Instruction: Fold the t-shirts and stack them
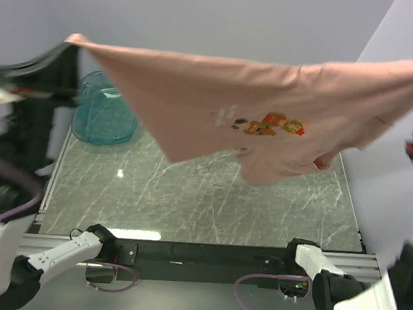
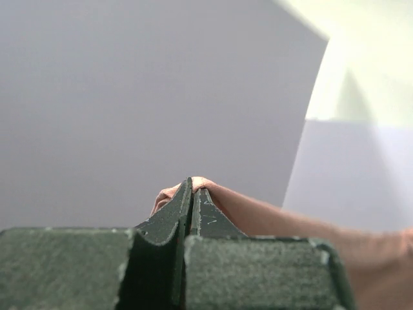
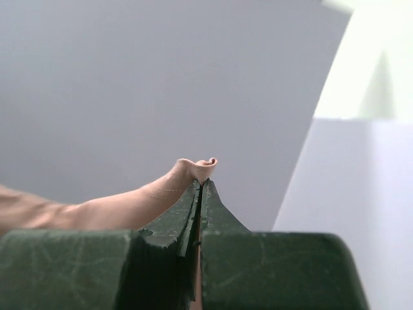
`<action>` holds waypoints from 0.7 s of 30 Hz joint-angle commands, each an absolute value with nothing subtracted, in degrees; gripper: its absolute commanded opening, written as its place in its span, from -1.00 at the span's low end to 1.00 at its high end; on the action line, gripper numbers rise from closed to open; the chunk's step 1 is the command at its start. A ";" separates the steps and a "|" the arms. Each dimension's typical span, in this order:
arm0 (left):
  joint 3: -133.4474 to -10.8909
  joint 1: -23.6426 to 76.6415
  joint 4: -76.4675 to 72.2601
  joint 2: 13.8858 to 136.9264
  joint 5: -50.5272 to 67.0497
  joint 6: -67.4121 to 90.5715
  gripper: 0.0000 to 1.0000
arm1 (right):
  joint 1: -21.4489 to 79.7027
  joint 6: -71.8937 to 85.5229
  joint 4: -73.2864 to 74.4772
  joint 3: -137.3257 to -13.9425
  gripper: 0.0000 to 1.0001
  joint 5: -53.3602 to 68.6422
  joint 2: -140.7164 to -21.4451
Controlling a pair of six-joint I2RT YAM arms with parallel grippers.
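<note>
Hanging stretched in the air above the grey-green marbled table [image 1: 189,196], the dusty-pink short-sleeved cotton t-shirt [image 1: 218,85] spans from arm to arm. The left fingers [image 2: 171,219] pinch one bunched edge and the right fingers [image 3: 219,216] another, perhaps its hem. A translucent teal plastic bin [image 1: 104,112] sits far left, partly hidden by cloth.

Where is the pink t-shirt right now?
In the top view the t-shirt hangs stretched above the table, its left end pinched in the left gripper, its right end in the right gripper, with the teal bin below its left part.
</note>
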State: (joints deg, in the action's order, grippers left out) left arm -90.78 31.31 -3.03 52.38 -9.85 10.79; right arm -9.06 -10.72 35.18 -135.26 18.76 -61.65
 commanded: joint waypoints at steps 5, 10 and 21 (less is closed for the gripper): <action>-93.69 31.46 6.24 50.62 -8.52 14.24 -0.99 | -9.41 -10.46 35.69 -138.34 -1.00 11.69 -62.58; -84.13 31.46 4.67 52.20 -11.51 11.34 -0.99 | -9.40 -10.81 31.31 -127.81 -1.00 13.01 -63.54; -62.67 26.12 -11.07 71.69 -18.46 12.89 -0.99 | -9.32 -10.46 13.02 -92.68 -1.00 21.35 -71.79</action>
State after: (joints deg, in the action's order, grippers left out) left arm -63.68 29.71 -3.11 67.83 -15.51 10.98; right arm -9.04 -10.35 20.71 -98.89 18.31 -68.66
